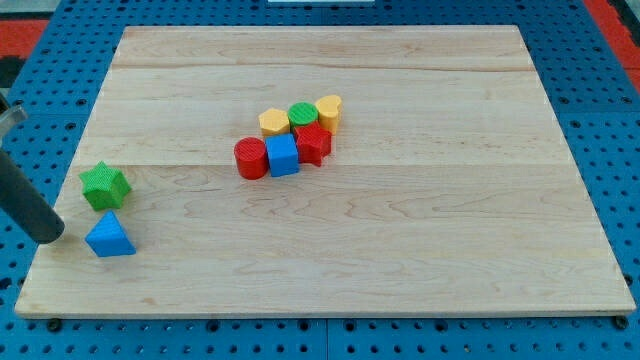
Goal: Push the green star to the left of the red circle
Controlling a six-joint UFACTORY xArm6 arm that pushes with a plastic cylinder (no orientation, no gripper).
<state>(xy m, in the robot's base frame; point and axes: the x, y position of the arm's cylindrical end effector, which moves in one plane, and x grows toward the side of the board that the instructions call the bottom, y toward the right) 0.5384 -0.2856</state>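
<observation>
The green star lies near the board's left edge. The red circle stands far to its right, at the left end of a cluster near the middle. My tip is at the left edge, below and left of the green star and just left of the blue triangle. It touches neither as far as I can see.
The cluster holds a blue cube, a red star, a yellow hexagon, a green circle and a yellow heart. The wooden board lies on a blue pegboard.
</observation>
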